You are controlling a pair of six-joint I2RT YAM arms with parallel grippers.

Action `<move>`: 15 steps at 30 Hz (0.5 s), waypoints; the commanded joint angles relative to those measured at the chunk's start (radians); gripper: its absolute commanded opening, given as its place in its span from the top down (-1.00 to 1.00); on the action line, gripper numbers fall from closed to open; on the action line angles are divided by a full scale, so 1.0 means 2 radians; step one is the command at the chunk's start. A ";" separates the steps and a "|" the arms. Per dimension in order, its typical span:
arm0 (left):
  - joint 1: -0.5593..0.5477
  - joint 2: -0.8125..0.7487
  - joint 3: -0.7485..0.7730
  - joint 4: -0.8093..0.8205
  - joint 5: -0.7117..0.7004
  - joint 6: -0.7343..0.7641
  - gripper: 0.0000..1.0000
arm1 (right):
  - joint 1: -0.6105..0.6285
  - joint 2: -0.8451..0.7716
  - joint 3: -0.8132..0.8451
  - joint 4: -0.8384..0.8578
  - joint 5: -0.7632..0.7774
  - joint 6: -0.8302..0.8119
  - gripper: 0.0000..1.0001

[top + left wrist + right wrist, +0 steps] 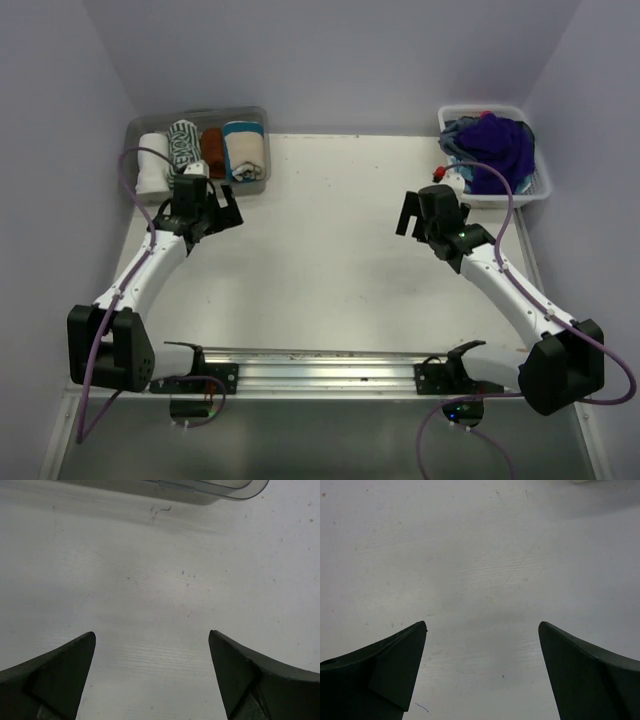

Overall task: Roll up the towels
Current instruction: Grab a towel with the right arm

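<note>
Above the counter point(330, 270), the left end effector point(151, 632) and right end effector point(482, 623) hang spread and empty; we judge the loose towels point(495, 145) heaped in the far-right basket point(480, 107) (soft, light, limp) best pinched at an edge fold.

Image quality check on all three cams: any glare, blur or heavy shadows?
Top external: even, soft light, sharp, no glare on the table. Left wrist: table surface in focus, left pincer nearly black with little detail, soft shadow under the clear tub. Right wrist: right pincer equally dark, faint shadow band near the top edge.
</note>
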 commanded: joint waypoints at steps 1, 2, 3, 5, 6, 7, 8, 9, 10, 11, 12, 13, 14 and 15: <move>-0.002 0.005 0.022 0.007 0.002 0.007 -0.99 | 0.001 -0.008 0.018 -0.018 0.033 0.017 -0.98; -0.002 0.008 0.024 0.006 0.002 0.006 -0.99 | 0.001 -0.009 0.016 -0.017 0.035 0.016 -0.97; -0.002 0.009 0.024 0.006 0.004 0.007 -0.99 | 0.001 -0.009 0.016 -0.016 0.036 0.015 -0.97; -0.002 0.009 0.026 0.006 0.007 0.007 -0.99 | 0.001 -0.006 0.020 -0.016 0.040 0.009 -0.98; -0.002 0.009 0.026 0.006 0.005 0.007 -0.99 | 0.001 -0.001 0.021 -0.016 0.038 0.007 -0.97; -0.002 0.009 0.024 0.006 0.003 0.005 -0.99 | 0.001 0.004 0.023 -0.014 0.041 0.005 -0.98; -0.002 0.009 0.024 0.006 0.002 0.005 -0.99 | -0.004 0.007 0.033 -0.014 0.043 0.004 -0.98; -0.002 0.009 0.024 0.004 0.002 0.005 -0.99 | -0.011 0.014 0.039 -0.014 0.040 0.003 -0.97; -0.002 0.009 0.024 0.002 0.002 0.005 -0.99 | -0.019 0.024 0.046 -0.013 0.023 -0.001 -0.98; -0.002 0.010 0.023 0.002 0.003 0.006 -0.99 | -0.044 0.029 0.058 -0.007 0.008 -0.002 -0.98; -0.002 0.010 0.023 0.002 0.002 0.005 -0.99 | -0.059 0.034 0.064 -0.001 -0.005 -0.003 -0.98; -0.002 0.010 0.022 0.000 0.002 0.005 -0.99 | -0.074 0.045 0.072 0.004 -0.016 -0.004 -0.98; -0.002 0.010 0.025 -0.002 0.003 0.005 -0.99 | -0.112 0.054 0.090 0.016 -0.052 0.003 -0.98; -0.002 0.009 0.025 -0.006 0.001 0.004 -0.99 | -0.133 0.066 0.102 0.020 -0.074 0.008 -0.98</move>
